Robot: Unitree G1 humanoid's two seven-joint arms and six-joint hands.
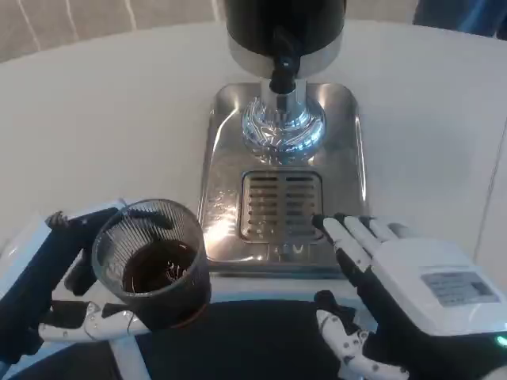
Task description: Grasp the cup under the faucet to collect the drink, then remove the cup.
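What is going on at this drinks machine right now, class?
The robot's left hand holds a clear ribbed cup with dark drink in it, off to the left of the metal drip tray and away from the faucet. The right hand is open, holding nothing, beside the tray's front right corner. The grate beneath the faucet is bare.

A clear ribbed cup (pixel 152 261) holding dark drink is gripped by the left hand (pixel 59 293) at the lower left, clear of the steel drip tray (pixel 226 142). The slotted grate (pixel 280 204) is seen below the black faucet (pixel 283 67) of the dispenser (pixel 285 28). The right hand (pixel 396 297) is held with fingers spread beside the tray's front corner.
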